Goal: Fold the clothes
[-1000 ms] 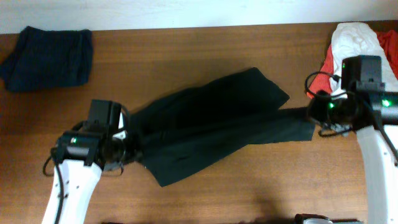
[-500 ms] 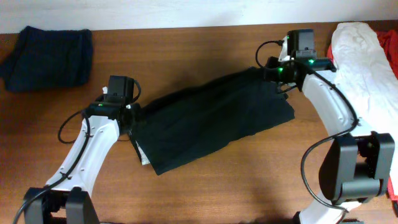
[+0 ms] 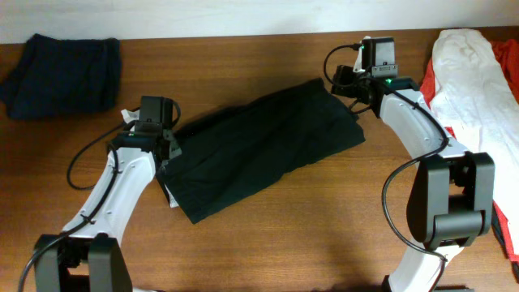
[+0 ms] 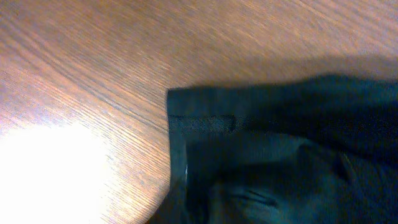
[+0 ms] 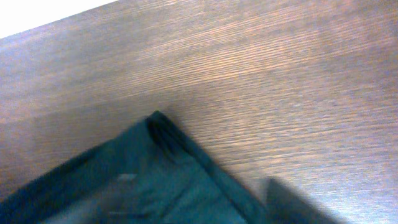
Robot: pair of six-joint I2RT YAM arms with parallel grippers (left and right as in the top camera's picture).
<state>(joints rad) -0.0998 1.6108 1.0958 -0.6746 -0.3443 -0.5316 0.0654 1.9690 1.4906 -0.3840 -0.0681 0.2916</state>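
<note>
The clothes (image 3: 263, 150) are lying in the middle of the desk (image 3: 268, 251), slanting from the near left up to the far right. They are looking soft, thin and light, so they are likely going to flop, wrinkle and slide a little on the smooth wood. A light grey bit (image 3: 168, 193) is peeking out at the near left edge.

The best places for taking hold are looking like the corners. The square corner (image 4: 180, 102) is showing in the left wrist view, lying flat on the wood. The pointed corner (image 5: 160, 124) is showing in the right wrist view, flat too. Pinching all the layers together is seeming wiser than pinching only the top one.

The left jaws are sitting by the left end and the right jaws by the far right end. The left pair is standing slightly open and the right pair over half open, and neither is seeming to be holding cloth.

A navy garment (image 3: 65, 75) is lying well apart at the far left. A white garment (image 3: 470, 73) and a red garment (image 3: 509, 61) are lying near the right arm (image 3: 418, 122), which may be brushing them when swinging.
</note>
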